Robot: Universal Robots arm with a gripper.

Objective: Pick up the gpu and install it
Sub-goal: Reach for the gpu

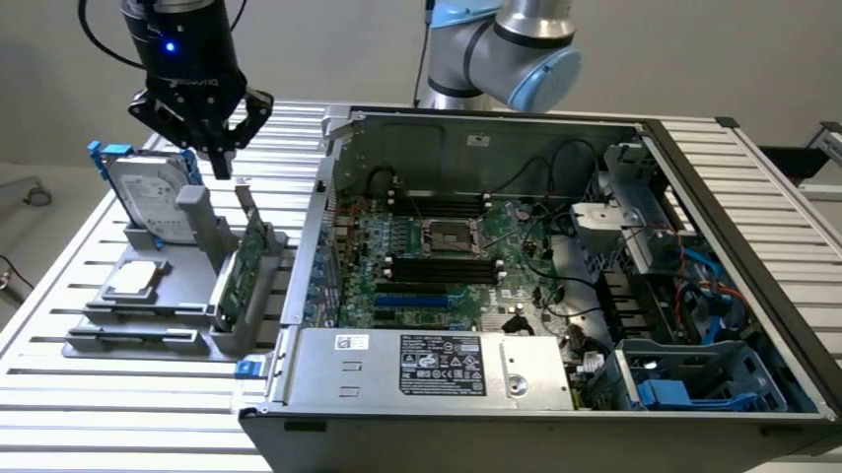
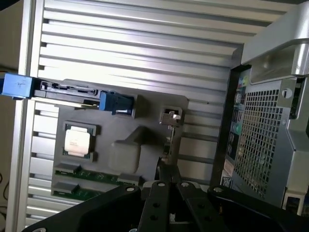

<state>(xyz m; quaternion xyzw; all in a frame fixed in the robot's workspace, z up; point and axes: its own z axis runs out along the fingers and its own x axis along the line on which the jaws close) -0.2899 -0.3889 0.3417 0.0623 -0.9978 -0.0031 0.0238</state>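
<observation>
While the black gripper (image 1: 215, 166) hangs shut and empty | green, silver-bracketed gpu (image 1: 243, 261) stands edge-up just below | long axis alongside grey computer case (image 1: 319, 227).

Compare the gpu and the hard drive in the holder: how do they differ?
The gpu is a thin green board with a silver end bracket; the hard drive is a thicker silver box with blue rails. The gpu sits nearer the computer case, the hard drive farther from it. Both stand on edge in the grey holder.
</observation>
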